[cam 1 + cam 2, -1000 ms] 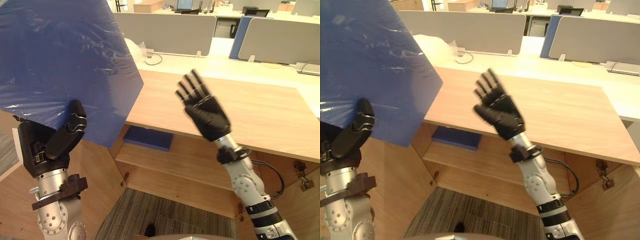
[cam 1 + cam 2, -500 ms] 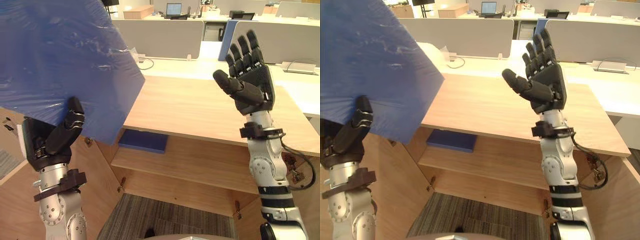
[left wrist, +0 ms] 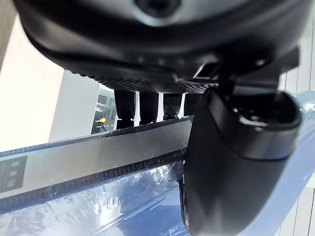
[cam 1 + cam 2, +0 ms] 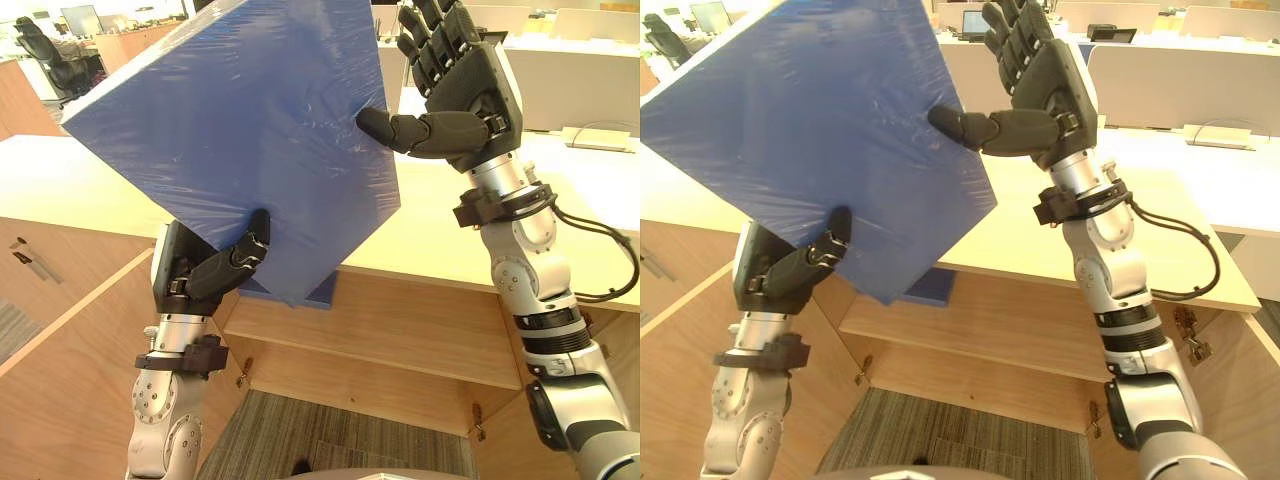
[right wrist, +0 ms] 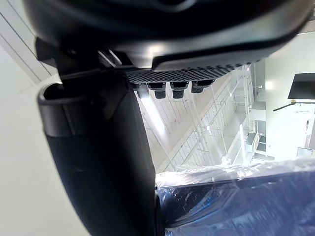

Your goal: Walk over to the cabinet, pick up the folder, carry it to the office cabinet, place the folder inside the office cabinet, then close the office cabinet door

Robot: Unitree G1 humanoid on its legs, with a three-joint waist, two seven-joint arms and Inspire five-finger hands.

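2 steps remain for you, placing and shutting: the light-wood office cabinet (image 4: 400, 330) stands below, door (image 4: 70, 370) open, and the flat blue plastic-wrapped folder (image 4: 240, 130) is raised, its lower edge pinched by the left hand (image 4: 200, 280), the right hand (image 4: 470, 95) spread, thumb against it.

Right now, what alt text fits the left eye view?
The left hand pinches a big blue folder by its lower edge, tilted above an open cabinet; the open right hand has its thumb at the folder's right edge.
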